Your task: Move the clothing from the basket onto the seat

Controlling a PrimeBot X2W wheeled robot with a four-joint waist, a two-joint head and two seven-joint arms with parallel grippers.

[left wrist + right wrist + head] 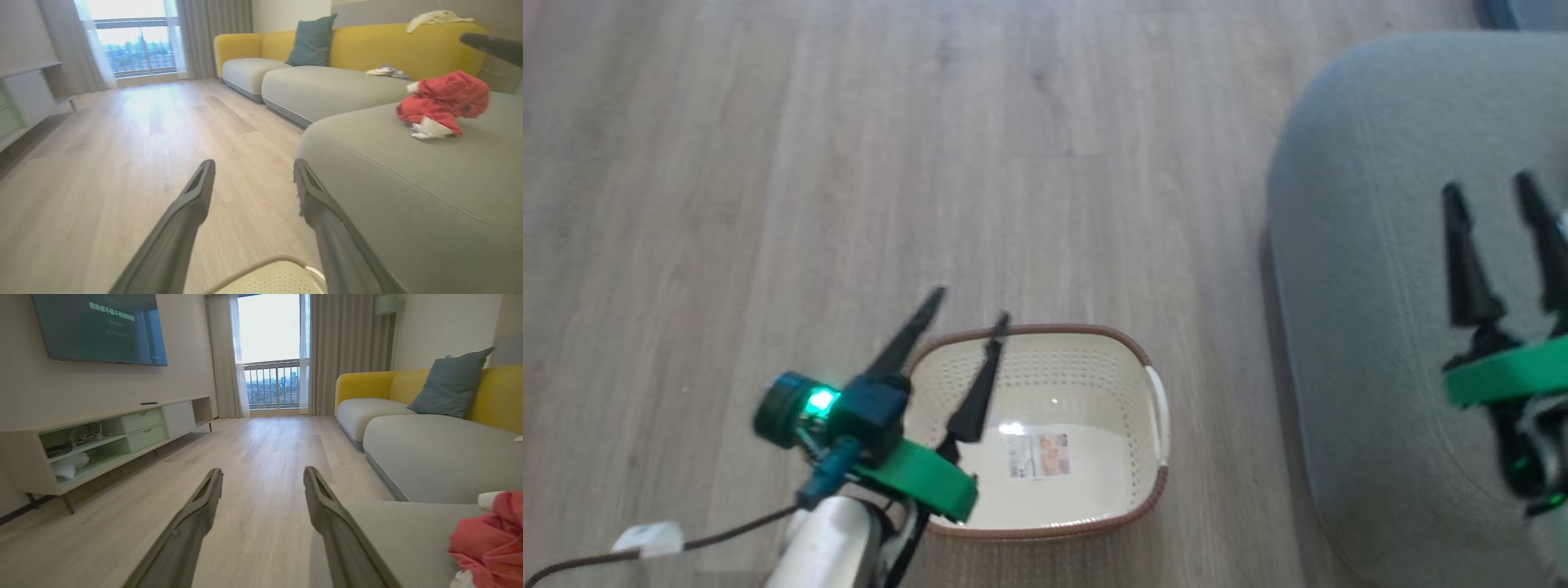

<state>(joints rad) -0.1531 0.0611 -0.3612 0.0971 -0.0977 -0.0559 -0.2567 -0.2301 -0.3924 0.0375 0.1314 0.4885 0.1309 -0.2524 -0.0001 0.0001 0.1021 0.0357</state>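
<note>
Left gripper (970, 309): fingers spread wide, empty, above the far-left rim of the basket (1094, 331). Right gripper (1488, 188): fingers spread, empty, over the seat (1356, 286). Clothing (443, 102): bunched on the seat.

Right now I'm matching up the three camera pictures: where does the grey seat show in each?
Head view: the seat takes the right side, right of the basket.
Left wrist view: lower right, with the red clothing on it.
Right wrist view: bottom right, clothing at the right edge.
Shared landmark: the wood floor beside it.
</note>
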